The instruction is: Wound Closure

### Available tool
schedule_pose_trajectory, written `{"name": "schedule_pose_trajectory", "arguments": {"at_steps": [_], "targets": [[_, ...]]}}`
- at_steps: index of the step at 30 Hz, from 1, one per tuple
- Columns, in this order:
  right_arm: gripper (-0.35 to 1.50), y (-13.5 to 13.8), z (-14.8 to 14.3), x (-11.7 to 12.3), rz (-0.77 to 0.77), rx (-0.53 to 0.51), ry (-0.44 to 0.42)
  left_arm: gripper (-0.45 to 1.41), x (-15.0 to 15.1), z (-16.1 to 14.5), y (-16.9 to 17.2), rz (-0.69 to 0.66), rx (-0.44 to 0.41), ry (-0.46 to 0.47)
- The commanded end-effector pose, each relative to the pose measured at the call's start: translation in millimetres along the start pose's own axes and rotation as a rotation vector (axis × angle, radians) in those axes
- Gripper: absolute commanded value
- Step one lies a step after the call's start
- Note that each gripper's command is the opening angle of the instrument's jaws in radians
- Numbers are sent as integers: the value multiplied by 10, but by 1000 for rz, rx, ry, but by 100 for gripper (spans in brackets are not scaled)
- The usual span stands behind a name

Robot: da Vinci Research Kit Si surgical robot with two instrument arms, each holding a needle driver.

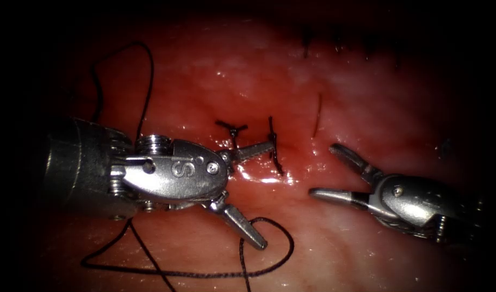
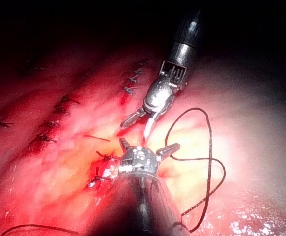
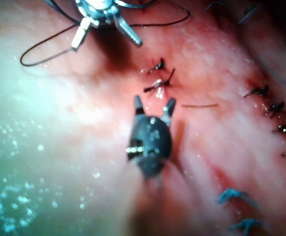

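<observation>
Both hands are spread wide and holding nothing. The left hand [image 1: 256, 197] sits over the tissue [image 1: 334, 92] with its upper jaw right by the stitches [image 1: 234, 130] on the cut, and the right hand [image 1: 326, 172] hangs just to the right of them. Loose thread [image 1: 205, 273] loops under the left one. Can't spot the needle anywhere.

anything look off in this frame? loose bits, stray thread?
Both tools, left and right, hold nothing, jaws open. A short cut end of thread lies loose on the tissue right of the stitches. Long thread sprawls in loops. Needle: can't spot it.
</observation>
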Motion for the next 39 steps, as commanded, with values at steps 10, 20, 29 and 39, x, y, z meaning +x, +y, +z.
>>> {"name": "schedule_pose_trajectory", "arguments": {"at_steps": [10, 20, 29, 39], "targets": [[135, -6, 10, -1, 0, 7, -7, 104, -12, -24, -8, 23, -438, -70], [135, -9, 9, -1, -1, 12, -6, 106, -32, -22, -23, 271, -610, -160], [135, -9, 10, -2, -8, 13, -8, 93, -39, -23, -36, 546, -508, -384], [131, -9, 10, -2, -7, 12, -8, 37, 6, 4, -65, 565, -176, -177]]}}
